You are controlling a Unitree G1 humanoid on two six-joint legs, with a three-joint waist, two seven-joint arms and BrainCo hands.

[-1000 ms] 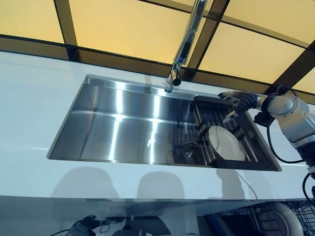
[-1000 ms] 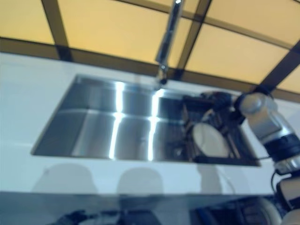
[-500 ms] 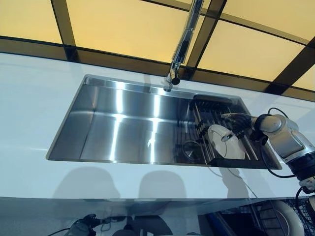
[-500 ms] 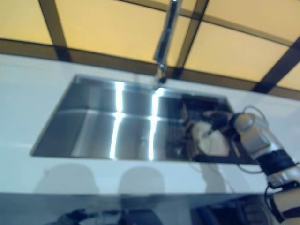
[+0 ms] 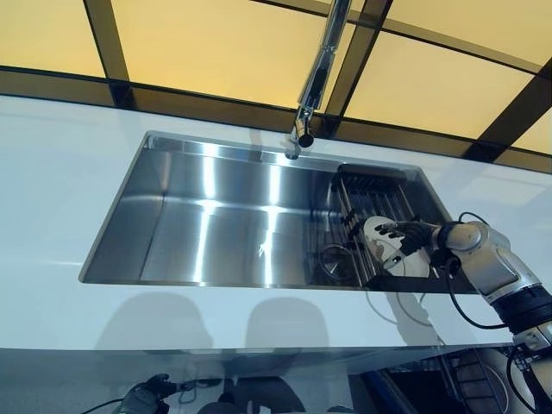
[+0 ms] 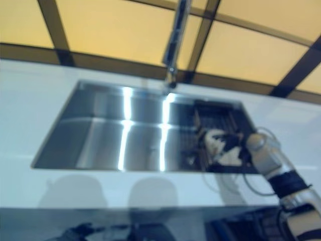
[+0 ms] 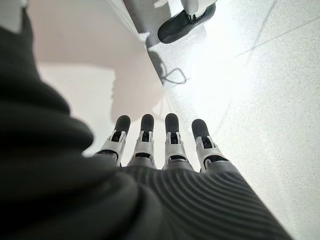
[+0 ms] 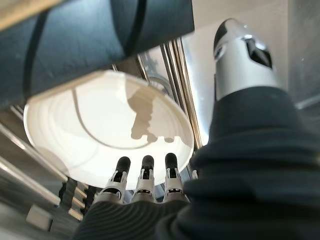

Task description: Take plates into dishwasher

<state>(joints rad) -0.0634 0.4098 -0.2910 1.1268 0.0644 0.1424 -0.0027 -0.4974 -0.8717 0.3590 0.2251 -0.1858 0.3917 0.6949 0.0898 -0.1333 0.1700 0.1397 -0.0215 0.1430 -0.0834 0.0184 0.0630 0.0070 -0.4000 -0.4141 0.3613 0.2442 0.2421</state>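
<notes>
A white plate (image 5: 390,251) leans in the black wire rack (image 5: 373,186) at the right end of the steel sink (image 5: 172,148). My right hand (image 5: 414,234) reaches in from the right, its dark-tipped fingers (image 8: 144,172) straight against the plate's (image 8: 100,125) rim and its thumb (image 8: 244,56) held apart. The hand is open, and nothing is curled round the plate. My left hand (image 7: 157,150) hangs low over the pale floor with its fingers straight and holding nothing.
A tall chrome faucet (image 5: 314,82) stands behind the sink's middle. The white counter (image 5: 52,190) surrounds the sink. A round shape (image 5: 336,259) lies on the sink floor left of the rack. The sink's left half (image 5: 198,224) holds nothing.
My right hand has moved from the rack's back edge down and forward onto the plate. The plate stays in the rack. The left hand has not moved.
</notes>
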